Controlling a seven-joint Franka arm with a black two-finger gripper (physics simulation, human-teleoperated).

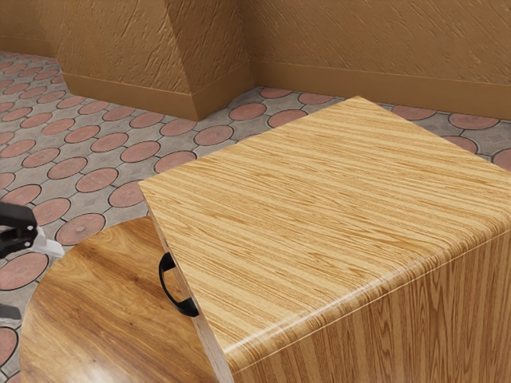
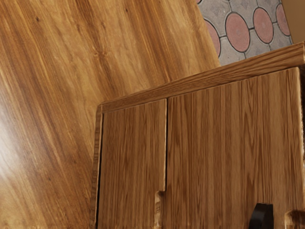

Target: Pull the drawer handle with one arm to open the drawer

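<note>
Exterior view, step: the approach. The black two-finger gripper [image 1: 17,233] sits at the frame's 9 o'clock edge, well apart from the drawer, with nothing held.
Exterior view, hand: I cannot tell whether it is set wide or narrow, as it is cut by the edge.
Exterior view, task's thing: the black curved drawer handle [image 1: 177,287] juts from the front face of the light-oak box-shaped wooden cabinet [image 1: 335,215], at about 8 o'clock from the cabinet top's middle.
Exterior view, support: the cabinet stands on the round glossy wooden table [image 1: 88,319]. The grey floor with red oval tiles [image 1: 96,152] runs off toward 10 o'clock.
Exterior view, next move: in my judgement, travel toward 3 o'clock to straddle the handle, close on it, then pull back toward 9 o'clock.
Wrist view, task's thing: the handle [image 2: 261,215] shows as a dark stub on the wider panel of the cabinet front [image 2: 214,157], away from the seam between the panels.
Wrist view, container: the panels look flush, so the drawer reads as shut. Its contents are hidden.
Wrist view, surroundings: the table [image 2: 71,71] and floor [image 2: 243,28] lie beyond the cabinet.
</note>
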